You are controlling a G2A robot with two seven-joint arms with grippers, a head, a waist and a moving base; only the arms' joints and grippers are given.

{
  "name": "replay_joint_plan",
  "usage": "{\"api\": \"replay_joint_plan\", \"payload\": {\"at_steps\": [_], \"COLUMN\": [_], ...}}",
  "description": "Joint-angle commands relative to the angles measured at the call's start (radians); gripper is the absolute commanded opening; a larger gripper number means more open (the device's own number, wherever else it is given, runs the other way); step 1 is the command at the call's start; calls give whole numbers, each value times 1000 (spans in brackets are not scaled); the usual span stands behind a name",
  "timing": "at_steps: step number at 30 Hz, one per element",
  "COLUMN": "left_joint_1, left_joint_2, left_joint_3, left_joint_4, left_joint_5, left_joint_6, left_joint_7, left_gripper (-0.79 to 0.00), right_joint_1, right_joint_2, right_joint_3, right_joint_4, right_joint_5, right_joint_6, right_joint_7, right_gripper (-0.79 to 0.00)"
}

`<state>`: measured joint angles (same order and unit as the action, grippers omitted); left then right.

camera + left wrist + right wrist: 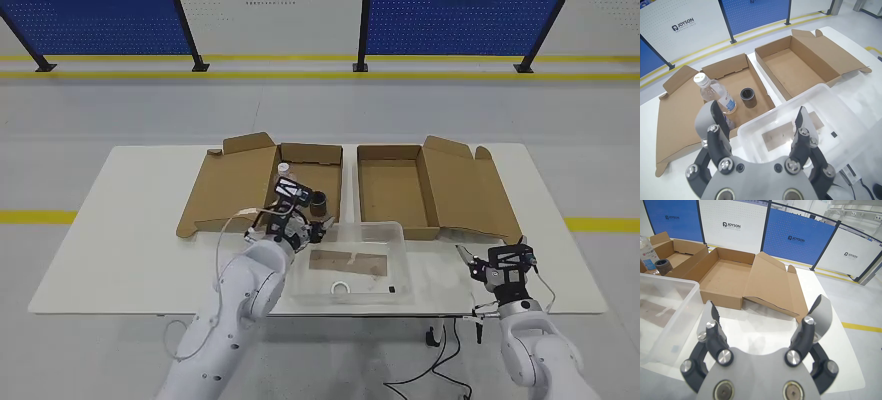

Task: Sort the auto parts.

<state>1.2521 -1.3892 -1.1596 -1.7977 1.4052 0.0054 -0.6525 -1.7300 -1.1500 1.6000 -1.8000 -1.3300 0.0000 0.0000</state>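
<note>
A dark metal cylinder (748,97) stands upright in the left cardboard box (745,79), beside a clear plastic bottle (715,93) with a white cap. Cylinder (318,202) and bottle (290,187) sit near that box's front edge. The right cardboard box (392,190) holds nothing. A clear plastic bin (352,262) stands in front of the boxes, with a small black part (833,134) on its floor. My left gripper (758,111) is open above the bin's far-left corner, nothing between its fingers. My right gripper (765,306) is open over bare table, right of the bin.
Both boxes have flaps folded out flat on the white table (130,230). A brown cardboard sheet (347,263) lies under the bin. Cables (440,350) hang off the table's front edge. Blue and white panels (798,239) stand behind the table.
</note>
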Motion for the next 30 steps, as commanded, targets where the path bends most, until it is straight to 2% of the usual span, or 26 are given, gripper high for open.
{"api": "replay_joint_plan", "payload": {"at_steps": [1, 16, 23, 30], "left_joint_1": [28, 214, 307, 376], "left_joint_2": [3, 33, 44, 50], "left_joint_3": [-14, -165, -266, -351], "left_joint_4": [-26, -203, -273, -312], "left_joint_5": [15, 177, 216, 251], "left_joint_6": [13, 50, 71, 91], "left_joint_7": [2, -37, -43, -46], "left_gripper": [0, 0, 0, 0], "right_joint_1": [0, 0, 0, 17], "right_joint_2": [0, 0, 0, -3], "right_joint_3": [0, 0, 0, -22], "right_joint_4": [0, 0, 0, -68], "right_joint_5": [0, 0, 0, -2], "right_joint_6": [0, 0, 0, -27], "right_joint_7": [0, 0, 0, 37], "right_gripper": [0, 0, 0, 0]}}
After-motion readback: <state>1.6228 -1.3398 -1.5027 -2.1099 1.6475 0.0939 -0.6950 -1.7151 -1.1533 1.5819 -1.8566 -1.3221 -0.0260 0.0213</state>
